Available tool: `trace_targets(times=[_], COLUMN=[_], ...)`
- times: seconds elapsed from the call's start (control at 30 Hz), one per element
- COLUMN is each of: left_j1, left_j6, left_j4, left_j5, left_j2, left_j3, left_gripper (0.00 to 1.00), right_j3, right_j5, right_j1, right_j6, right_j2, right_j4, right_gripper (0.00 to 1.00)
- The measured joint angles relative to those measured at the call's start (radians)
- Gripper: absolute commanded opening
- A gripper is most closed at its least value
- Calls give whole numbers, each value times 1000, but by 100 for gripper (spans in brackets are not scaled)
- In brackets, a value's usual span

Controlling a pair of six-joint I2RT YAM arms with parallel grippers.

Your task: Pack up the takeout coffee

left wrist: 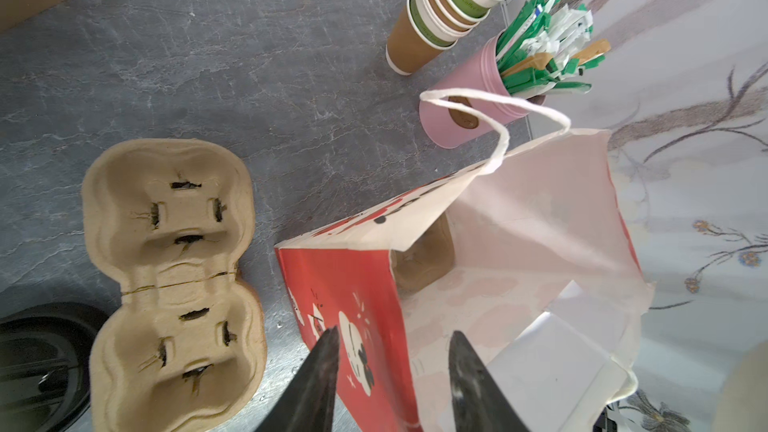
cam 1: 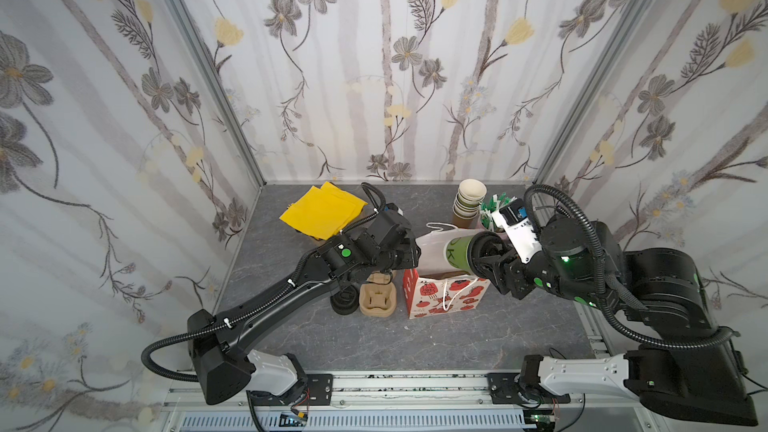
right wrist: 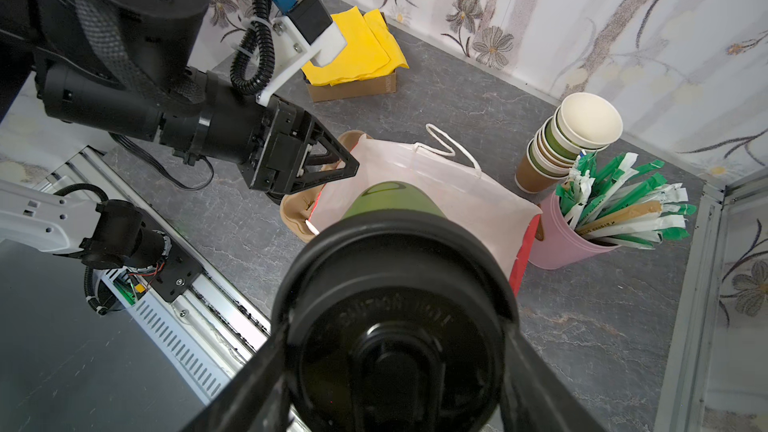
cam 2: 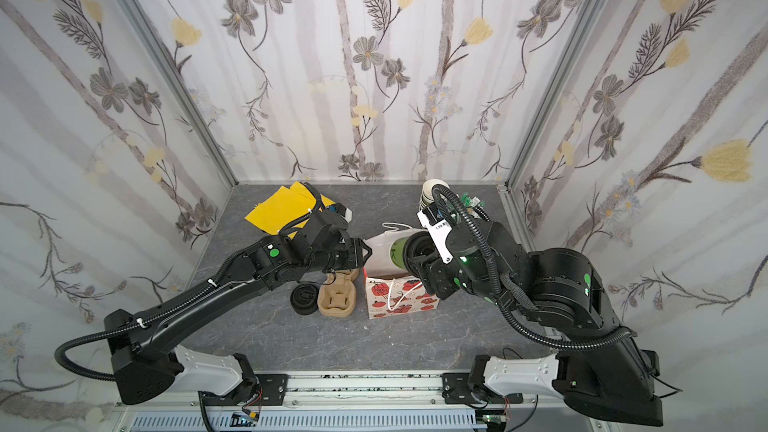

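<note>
The takeout coffee (cam 1: 455, 253) (cam 2: 397, 252), a dark green paper cup with a black sip lid (right wrist: 395, 317), is tipped on its side above the open mouth of a red-and-white paper bag (cam 1: 444, 297) (cam 2: 399, 301). My right gripper (cam 1: 484, 259) (right wrist: 395, 351) is shut on the cup's lid. My left gripper (cam 1: 415, 253) (cam 2: 365, 252) (left wrist: 394, 332) is at the bag's left wall (left wrist: 345, 284). Its jaws stand apart, one finger outside the red wall and one inside. A brown cup carrier (left wrist: 424, 259) shows inside the bag.
A brown pulp cup carrier (cam 1: 376, 299) (left wrist: 170, 284) and a pile of black lids (cam 1: 343, 305) lie left of the bag. Behind it stand stacked lidless cups (cam 1: 467, 201) and a pink cup of sachets (right wrist: 561, 243). Yellow napkins (cam 1: 322, 209) lie back left.
</note>
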Motion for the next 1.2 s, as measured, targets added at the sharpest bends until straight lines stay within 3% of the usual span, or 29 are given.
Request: trace_targets(times=[0.33,0.6,1.2], left_j1=[-3,-3,89], left_j6=[46,102,342], left_j4=[-47,-54,-61], left_j5=[-29,-56,-72], left_j2=[7,56,250], left_j3=[26,81,291], left_gripper=[12,0,0], right_j3=[-2,-2,-18], right_j5=[3,11,45], right_j1=[0,0,-10], right_j6=[0,1,-2], right_j2=[-2,-24,-9], right_j4=[0,0,-1], right_gripper=[61,61,61])
